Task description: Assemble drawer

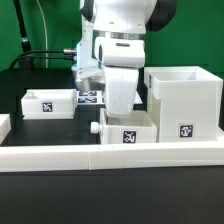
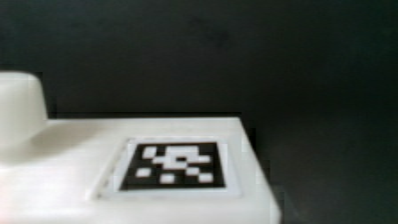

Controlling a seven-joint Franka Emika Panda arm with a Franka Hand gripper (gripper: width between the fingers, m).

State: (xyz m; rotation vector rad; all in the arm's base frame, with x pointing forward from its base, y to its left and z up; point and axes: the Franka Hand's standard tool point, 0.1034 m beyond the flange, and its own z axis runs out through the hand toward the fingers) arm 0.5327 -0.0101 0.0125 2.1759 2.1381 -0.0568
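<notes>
- Gripper (image 1: 122,100) is hanging low over the table with the hand body pointing down. The fingers are hiding behind the hand and the near tray, so I cannot tell whether they are spread, pressed together or pinching anything.
- Near tray (image 1: 125,130) of the drawer is sitting just below and in front of the finger end of the hand. Its knob (image 1: 93,128) is sticking out on the side away from the housing.
- Housing (image 1: 186,100) is standing upright just beside the fingers, its opening seeming to face up. The second tray (image 1: 50,102) is lying well apart on their opposite side. The marker board (image 1: 90,97) is lying beyond them.
- Judgement: the step in hand is looking like a grip on the near tray, though how far the fingers are closed is not something I can see.
- Doing it well is meaning:
  - centring the fingers across one thin wall, clear of the knob;
  - coming straight down and closing only once the wall is between the pads;
  - lifting level so the tray is meeting the housing square.
- Wrist view is adding a close tag (image 2: 175,165) on a flat white face and a rounded white stub (image 2: 18,100) beside it, possibly the knob. No fingertip is showing there.
- Exterior view is supplying the layout the wrist view is missing: housing, both trays and the border wall (image 1: 110,155).
</notes>
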